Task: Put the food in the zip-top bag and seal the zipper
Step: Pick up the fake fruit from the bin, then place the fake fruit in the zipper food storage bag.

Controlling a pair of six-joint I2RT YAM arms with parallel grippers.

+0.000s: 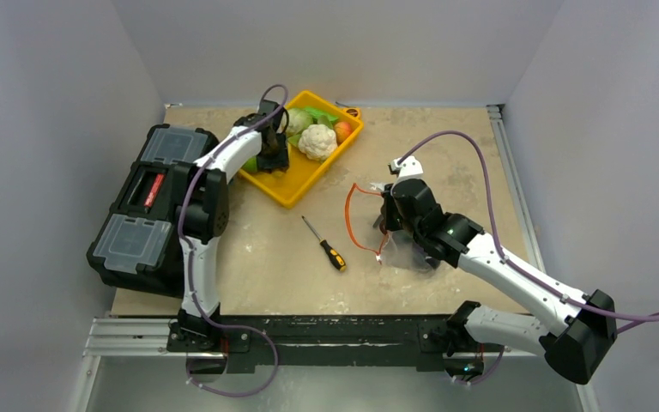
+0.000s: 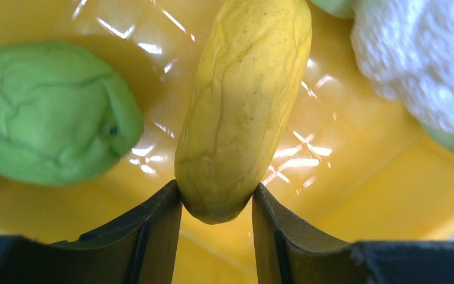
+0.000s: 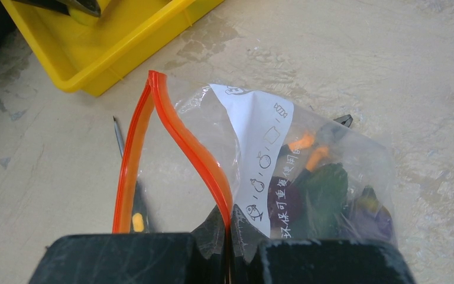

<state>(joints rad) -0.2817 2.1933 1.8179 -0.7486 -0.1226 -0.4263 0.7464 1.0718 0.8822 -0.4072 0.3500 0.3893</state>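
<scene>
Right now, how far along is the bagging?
Done: a purple piece and a dark green piece sit inside the zip-top bag. In hand: the left tool grips the potato-like yellow piece by its end in the yellow tray; the right tool pinches the bag's mouth, zipper open. Left: the yellow piece, lime, cauliflower, cabbage and orange-red fruit are in the tray, then sealing.

Food inside bag indistinct

Plain grey walls, mottled beige tabletop, metal rail at near edge
</scene>
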